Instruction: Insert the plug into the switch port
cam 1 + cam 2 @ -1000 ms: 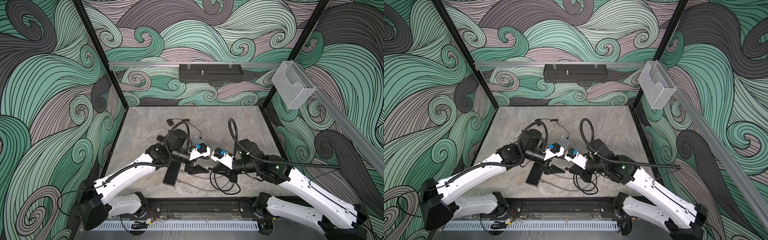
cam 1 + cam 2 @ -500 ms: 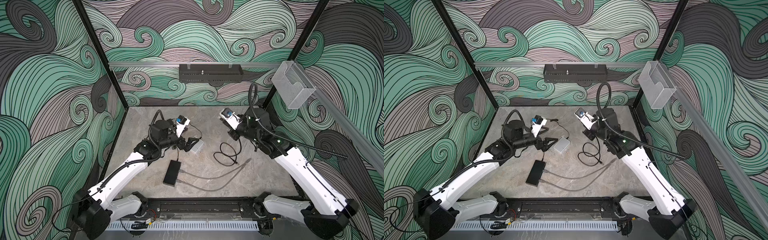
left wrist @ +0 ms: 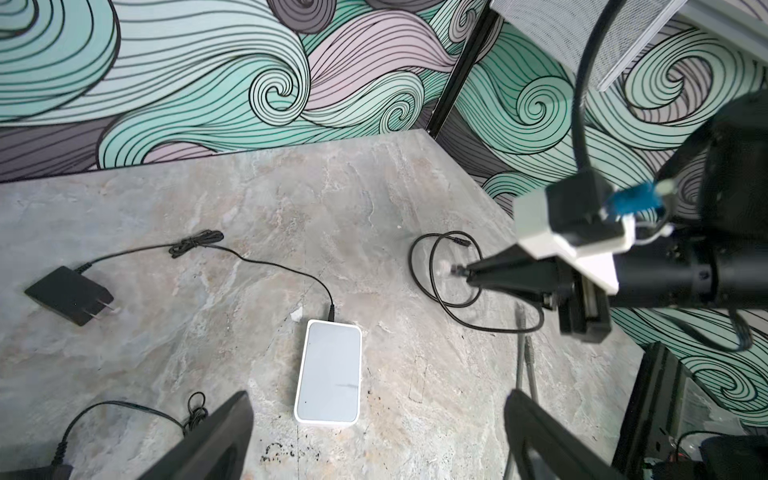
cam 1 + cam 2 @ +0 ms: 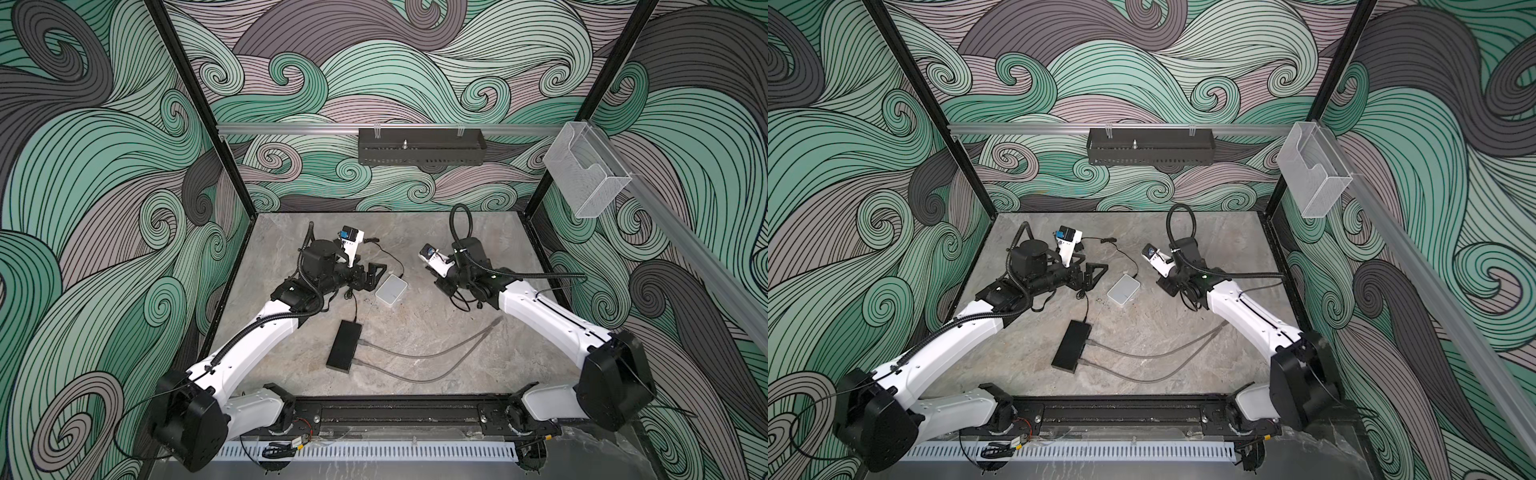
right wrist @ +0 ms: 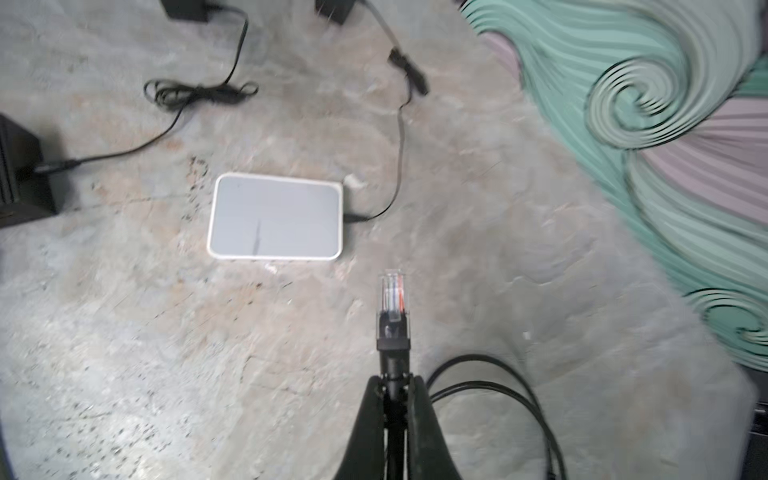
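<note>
Just past right pincer (image 5: 395, 380), plug (image 5: 392, 299) pinched by its boot, switch (image 5: 276, 222) apart, left pincer (image 3: 378, 395) wide

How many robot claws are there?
2. The left claw hangs open, just left of the white box in a top view. The right claw, on the box's other side, is shut on the plug.

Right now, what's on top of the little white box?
Nothing. The white box has a bare grey top with one thin dark streak. It lies flat on the table, so its underside is hidden.
</note>
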### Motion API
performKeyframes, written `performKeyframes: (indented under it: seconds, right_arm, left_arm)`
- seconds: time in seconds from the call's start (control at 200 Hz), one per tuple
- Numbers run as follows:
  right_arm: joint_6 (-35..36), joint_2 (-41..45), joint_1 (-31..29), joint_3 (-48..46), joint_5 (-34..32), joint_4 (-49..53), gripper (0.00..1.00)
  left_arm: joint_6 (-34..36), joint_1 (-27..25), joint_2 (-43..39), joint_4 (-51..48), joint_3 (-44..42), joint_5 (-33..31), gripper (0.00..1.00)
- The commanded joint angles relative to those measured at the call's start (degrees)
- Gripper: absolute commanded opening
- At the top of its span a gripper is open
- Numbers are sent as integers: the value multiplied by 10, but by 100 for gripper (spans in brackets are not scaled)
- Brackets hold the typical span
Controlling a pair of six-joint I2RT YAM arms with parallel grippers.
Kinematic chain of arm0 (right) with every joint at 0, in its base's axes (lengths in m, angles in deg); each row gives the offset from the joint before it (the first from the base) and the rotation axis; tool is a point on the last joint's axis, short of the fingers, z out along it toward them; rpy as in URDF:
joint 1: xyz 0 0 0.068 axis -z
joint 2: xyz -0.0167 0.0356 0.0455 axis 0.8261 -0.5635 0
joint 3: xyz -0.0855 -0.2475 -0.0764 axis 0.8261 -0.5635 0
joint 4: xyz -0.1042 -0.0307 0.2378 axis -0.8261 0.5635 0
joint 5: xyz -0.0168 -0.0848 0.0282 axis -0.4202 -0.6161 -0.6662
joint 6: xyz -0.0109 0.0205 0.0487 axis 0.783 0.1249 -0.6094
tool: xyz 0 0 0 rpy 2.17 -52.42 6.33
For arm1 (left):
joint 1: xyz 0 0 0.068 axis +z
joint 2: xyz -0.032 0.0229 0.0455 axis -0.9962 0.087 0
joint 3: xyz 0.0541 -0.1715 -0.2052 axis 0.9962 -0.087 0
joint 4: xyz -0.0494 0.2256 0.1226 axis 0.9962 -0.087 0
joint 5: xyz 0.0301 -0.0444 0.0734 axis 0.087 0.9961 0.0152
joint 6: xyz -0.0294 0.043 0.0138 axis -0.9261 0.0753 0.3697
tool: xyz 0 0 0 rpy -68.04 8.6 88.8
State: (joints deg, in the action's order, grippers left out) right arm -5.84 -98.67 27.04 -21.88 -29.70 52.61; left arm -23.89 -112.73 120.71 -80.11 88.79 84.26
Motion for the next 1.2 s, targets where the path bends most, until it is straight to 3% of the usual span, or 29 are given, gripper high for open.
performKeyframes:
  seconds: [0.0, 0.17, 0.445, 0.625, 0.891, 0.981, 1.196]
  right_arm:
    - [-47, -12, -3, -3, 84, -48, 0]
    - [-60, -49, -24, -28, 100, -44, 0]
    - [-100, -89, -40, -22, 110, -40, 0]
    - [-224, -91, -42, -14, 114, -40, 0]
    - [-319, -118, -81, -117, 66, -221, 0]
    - [-315, -130, -83, -156, 61, -306, 0]
    - [-278, -155, -87, -180, 42, -365, 0]
  left_arm:
    - [-22, 9, 47, 1, 16, 21, 85]
    - [-23, 43, 159, -72, 95, 108, 65]
    - [-29, 58, 282, -112, 143, 132, 60]
    - [-29, 58, 332, -132, 169, 160, 53]
    - [-38, 58, 362, -134, 172, 170, 52]
    - [-37, 59, 369, -134, 174, 173, 52]
    - [-7, 60, 398, -166, 209, 161, 52]
